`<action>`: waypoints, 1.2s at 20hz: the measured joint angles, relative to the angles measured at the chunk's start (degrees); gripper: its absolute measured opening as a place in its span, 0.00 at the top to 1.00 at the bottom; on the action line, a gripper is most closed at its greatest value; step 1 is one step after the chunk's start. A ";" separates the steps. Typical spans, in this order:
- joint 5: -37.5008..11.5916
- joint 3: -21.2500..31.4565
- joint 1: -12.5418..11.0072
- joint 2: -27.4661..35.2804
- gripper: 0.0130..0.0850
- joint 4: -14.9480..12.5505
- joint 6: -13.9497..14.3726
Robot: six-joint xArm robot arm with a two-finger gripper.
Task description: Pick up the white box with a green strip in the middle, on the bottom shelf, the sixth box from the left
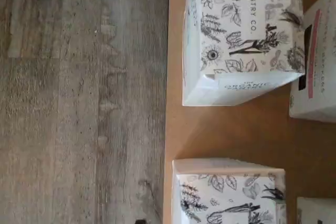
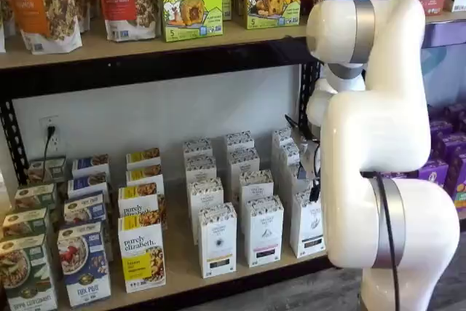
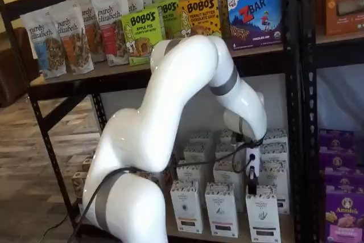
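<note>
The bottom shelf [image 2: 182, 276] is a light-tan board that carries rows of boxes; it also shows in a shelf view [image 3: 289, 227] and in the wrist view [image 1: 236, 129]. The rightmost white box of the front row [image 2: 306, 225] is partly hidden by my arm; it shows whole in a shelf view [image 3: 263, 215]. Its strip colour is too small to tell. My gripper [image 3: 251, 188] reaches down just behind that box, only dark fingers showing, no gap visible. The wrist view shows two white boxes with plant drawings [image 1: 241, 24] [image 1: 228, 192] at the board's front edge.
More white boxes [image 2: 217, 242] [image 2: 262, 231] stand left of it, then yellow [image 2: 142, 253] and blue [image 2: 84, 264] boxes. A white box with a pink strip [image 1: 314, 61] stands behind. Grey wood floor [image 1: 79, 98] lies below the edge. Purple boxes [image 3: 341, 209] fill the neighbouring rack.
</note>
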 joint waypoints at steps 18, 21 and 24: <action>4.58 -4.37 1.14 2.79 0.00 -11.72 10.90; 3.19 -3.46 1.26 2.79 0.00 -11.35 10.72; 2.48 -3.37 1.31 3.24 0.00 -11.38 10.79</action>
